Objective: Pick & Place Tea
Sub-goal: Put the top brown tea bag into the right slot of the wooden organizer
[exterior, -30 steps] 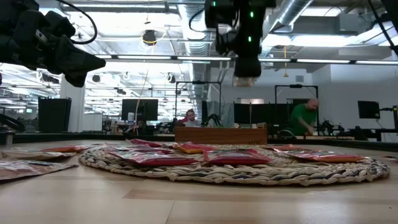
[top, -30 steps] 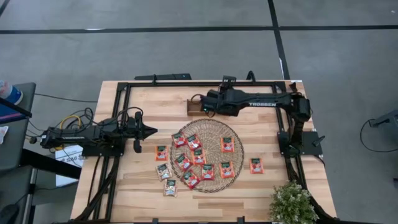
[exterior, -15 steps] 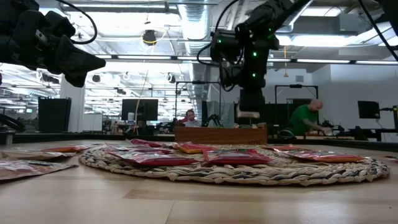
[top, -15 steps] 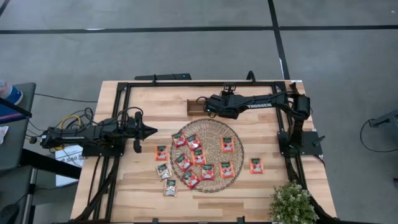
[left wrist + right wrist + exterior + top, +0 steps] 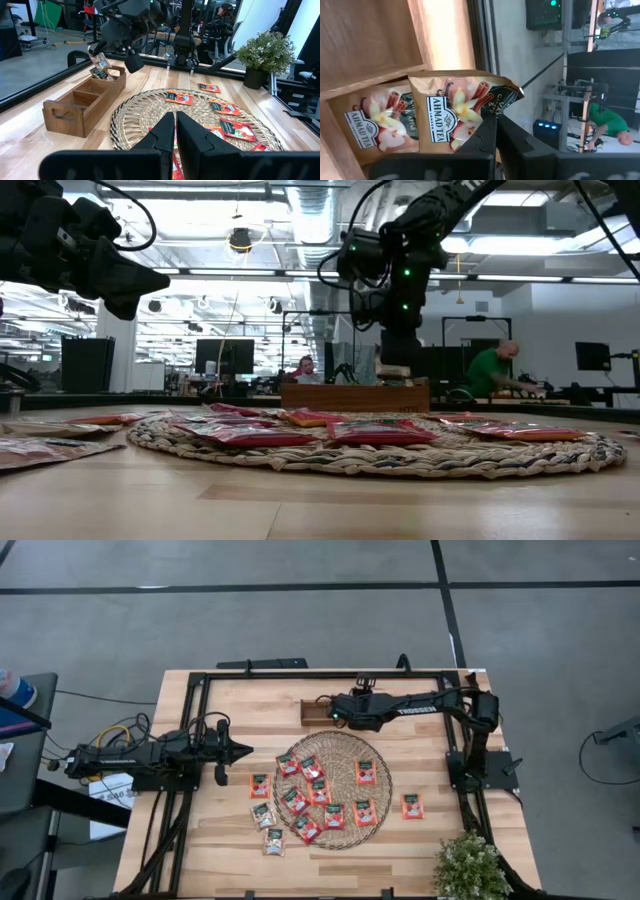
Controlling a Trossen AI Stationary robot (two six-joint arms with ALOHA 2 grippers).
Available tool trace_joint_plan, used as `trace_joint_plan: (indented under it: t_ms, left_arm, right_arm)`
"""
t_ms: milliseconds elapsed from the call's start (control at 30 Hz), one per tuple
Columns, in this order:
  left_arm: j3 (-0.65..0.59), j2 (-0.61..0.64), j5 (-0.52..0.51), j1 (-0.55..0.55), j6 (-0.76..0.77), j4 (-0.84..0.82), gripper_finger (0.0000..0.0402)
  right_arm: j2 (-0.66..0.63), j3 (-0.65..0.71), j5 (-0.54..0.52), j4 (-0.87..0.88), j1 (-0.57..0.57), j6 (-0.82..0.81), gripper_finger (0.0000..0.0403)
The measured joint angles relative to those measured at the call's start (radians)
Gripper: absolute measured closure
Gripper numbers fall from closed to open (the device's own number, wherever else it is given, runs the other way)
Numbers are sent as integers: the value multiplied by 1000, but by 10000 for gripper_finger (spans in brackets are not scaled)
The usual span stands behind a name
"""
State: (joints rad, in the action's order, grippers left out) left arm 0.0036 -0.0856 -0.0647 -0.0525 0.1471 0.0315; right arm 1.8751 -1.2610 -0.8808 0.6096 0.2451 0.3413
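Note:
My right gripper (image 5: 335, 712) is shut on a pale tea sachet (image 5: 465, 112) just over the end compartment of the brown wooden tray (image 5: 312, 712), at the table's far side. Another pale sachet (image 5: 375, 125) stands in that compartment. Several red-orange sachets (image 5: 322, 792) lie flat on the round woven mat (image 5: 340, 745); two pale ones (image 5: 268, 826) lie on the table near the mat's left edge. My left gripper (image 5: 245, 750) is shut and level at the table's left, holding nothing. My right gripper pinches the pale sachet by one edge (image 5: 481, 131) between its two fingers, coming slanting down from the table's right side. The sachet (image 5: 99, 61) hangs tilted below the fingers over the tray, its lower edge just above the rim in the low view.
Single red-orange sachets lie on the bare wood right (image 5: 412, 806) and left (image 5: 259, 785) of the mat. A potted plant (image 5: 468, 865) stands at the near right corner. A black frame (image 5: 200, 675) runs round the table's edges. People sit in the room beyond.
My right gripper has come down toward the wooden tray with the pale sachet, from well above it to just over its rim, and has stayed shut. Most of the drop came early; lately it has barely moved.

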Motion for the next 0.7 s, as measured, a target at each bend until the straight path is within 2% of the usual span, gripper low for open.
trace_joint_plan:
  t_ms: [233, 700]
  left_arm:
    - [0, 0, 0, 0, 0, 0, 393]
    - [0, 0, 0, 0, 0, 0, 393]
  right_arm:
    - [0, 51, -7, -4, 3, 10, 403]
    - [0, 54, 21, -39, 0, 34, 403]
